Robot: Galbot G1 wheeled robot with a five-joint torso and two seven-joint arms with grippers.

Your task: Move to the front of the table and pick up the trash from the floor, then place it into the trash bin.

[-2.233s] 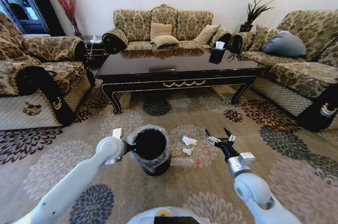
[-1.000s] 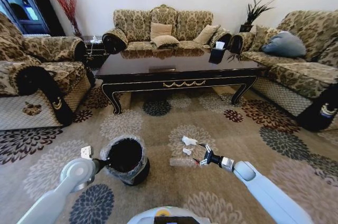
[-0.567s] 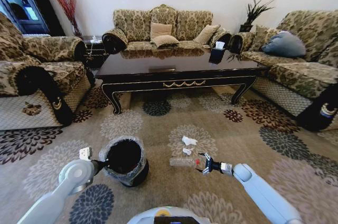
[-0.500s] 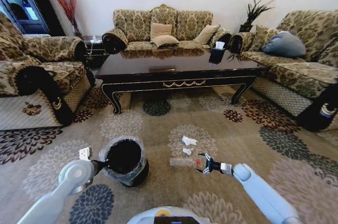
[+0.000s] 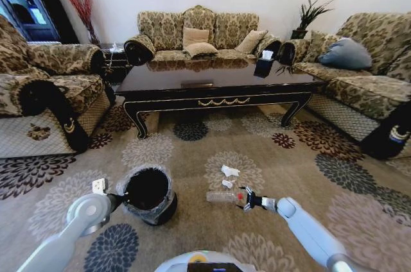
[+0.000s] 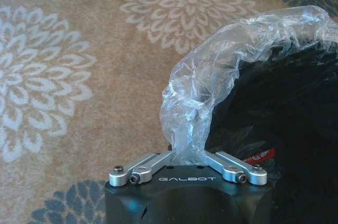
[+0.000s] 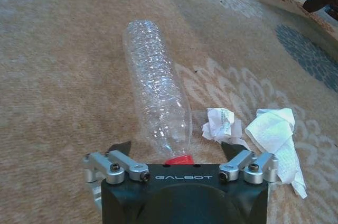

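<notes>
The clear plastic bottle [image 5: 221, 197] [image 7: 156, 86] with a red cap [image 7: 178, 159] lies on the floral carpet. My right gripper [image 5: 244, 199] [image 7: 176, 149] is low at its cap end, open, one finger on each side of the cap. Two crumpled white paper scraps [image 5: 230, 170] [image 7: 277, 129] lie just beyond the bottle. The black trash bin [image 5: 149, 192] with its translucent liner [image 6: 227, 71] stands left of the bottle, and my left gripper [image 5: 119, 201] [image 6: 187, 156] is shut on its lined rim. The dark table [image 5: 192, 78] stands farther ahead.
Patterned sofas ring the table: an armchair [image 5: 45, 86] at the left, a long sofa [image 5: 199, 34] behind, another sofa [image 5: 366, 73] at the right. A tissue box [image 5: 264, 55] sits on the table. Open carpet lies between the table and the trash.
My right gripper has come down and slid left to straddle the bottle's cap. The left arm has dragged the bin left along the floor, still holding its rim.
</notes>
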